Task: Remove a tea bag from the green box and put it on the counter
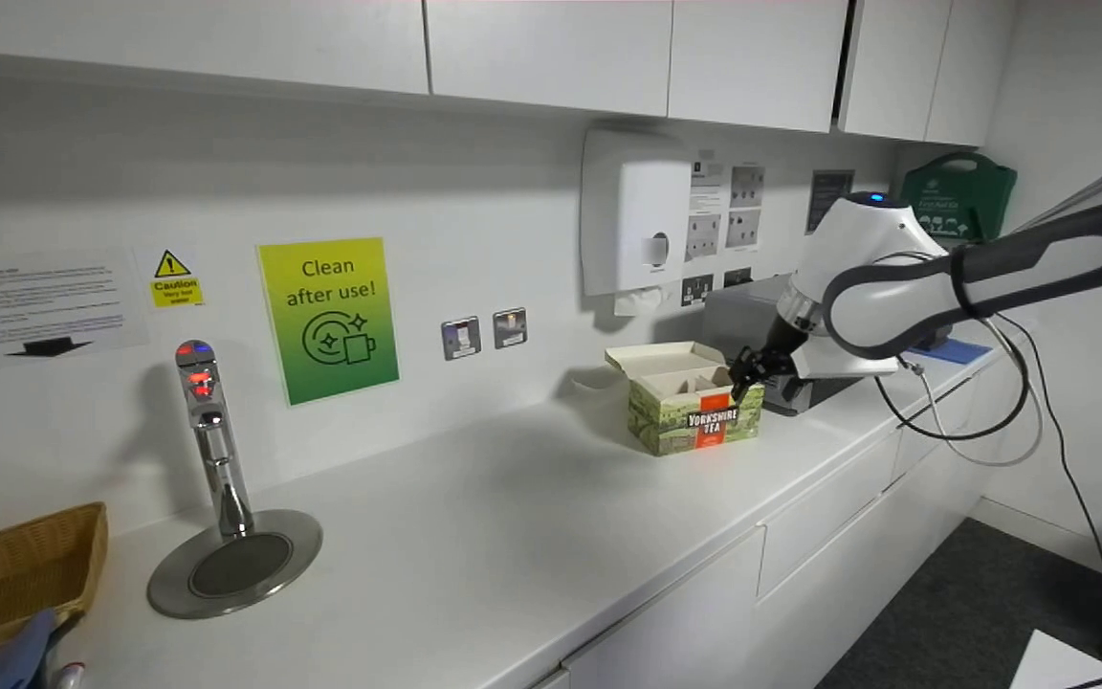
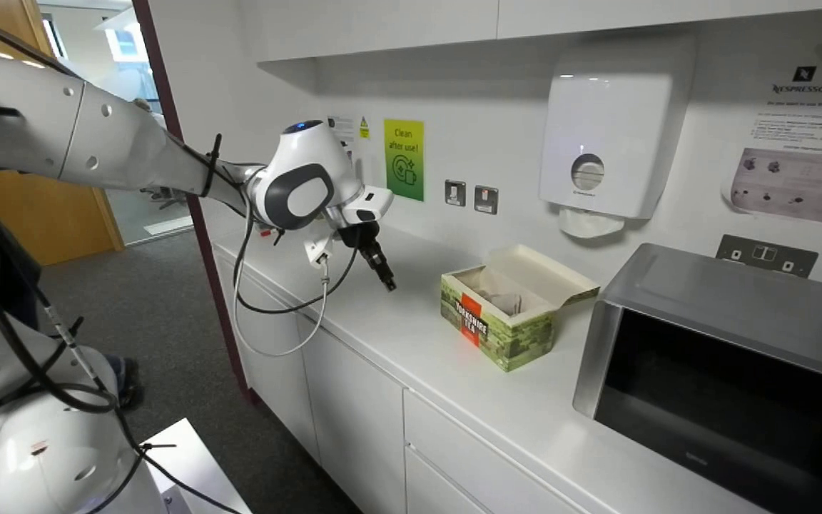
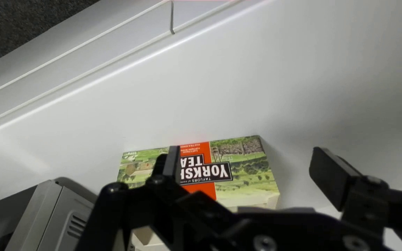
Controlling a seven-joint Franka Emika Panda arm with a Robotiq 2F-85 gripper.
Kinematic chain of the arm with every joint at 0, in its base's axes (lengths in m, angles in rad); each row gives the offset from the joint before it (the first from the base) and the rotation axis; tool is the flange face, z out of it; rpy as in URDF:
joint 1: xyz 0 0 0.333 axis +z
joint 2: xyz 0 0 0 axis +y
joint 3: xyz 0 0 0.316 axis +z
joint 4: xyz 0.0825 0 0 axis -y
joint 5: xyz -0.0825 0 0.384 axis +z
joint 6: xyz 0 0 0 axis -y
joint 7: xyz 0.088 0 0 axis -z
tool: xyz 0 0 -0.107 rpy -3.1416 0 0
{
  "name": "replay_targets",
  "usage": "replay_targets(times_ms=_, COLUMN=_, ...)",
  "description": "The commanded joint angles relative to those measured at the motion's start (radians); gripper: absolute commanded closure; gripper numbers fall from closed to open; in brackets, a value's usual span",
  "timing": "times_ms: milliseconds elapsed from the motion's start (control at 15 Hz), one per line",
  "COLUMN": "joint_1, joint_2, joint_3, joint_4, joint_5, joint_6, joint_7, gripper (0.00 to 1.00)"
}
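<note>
One Yorkshire Tea carton [image 1: 658, 424] on the white counter [image 1: 455, 536], its lid [image 1: 663, 359] raised

In an exterior view the carton stands upright near four o'clock, its red-banded front showing and the lid tipped back toward eleven. The Panda arm [image 1: 895, 301] reaches in from three o'clock. A chrome tap [image 1: 214, 450] rises between eight and nine, with a wicker basket [image 1: 34, 574] at eight.

In an exterior view with the microwave [image 2: 711, 428] between three and four o'clock, the carton sits at four, apart from that appliance. Pale contents [image 2: 505, 302] show inside, too small to name. The gripper [image 2: 388, 283] hangs above the counter, near but apart from the carton, between its nine and ten o'clock, pointing toward five. A paper-towel dispenser [image 2: 618, 128] is mounted at two.

In the wrist view the two fingers [image 3: 330, 176] stand well apart, released. One hides part of the carton's lettering, which reads upside down at six o'clock. The microwave's grey side lies at eight, dark carpet [image 3: 12, 31] at ten.
</note>
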Motion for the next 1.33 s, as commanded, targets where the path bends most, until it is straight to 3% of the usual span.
replay_targets(times_ms=0, joint_1=-0.015, joint_2=0.087, joint_3=-0.028, joint_4=0.132, joint_5=-0.001, joint_6=-0.037, joint_7=0.026, gripper=0.00)
replay_targets(times_ms=800, joint_1=0.003, joint_2=0.273, joint_3=-0.119, joint_4=0.408, joint_5=0.021, joint_6=-0.261, joint_7=0.048, gripper=0.00)
replay_targets(times_ms=1133, joint_1=0.008, joint_2=0.327, joint_3=-0.152, joint_4=0.488, joint_5=0.044, joint_6=-0.374, joint_7=0.040, gripper=0.00)
replay_targets(times_ms=1200, joint_1=0.012, joint_2=0.297, joint_3=-0.151, joint_4=0.423, joint_5=0.016, joint_6=-0.299, joint_7=0.037, gripper=0.00)
replay_targets(times_ms=1267, joint_1=0.013, joint_2=0.307, joint_3=-0.154, joint_4=0.439, joint_5=0.022, joint_6=-0.325, joint_7=0.037, gripper=0.00)
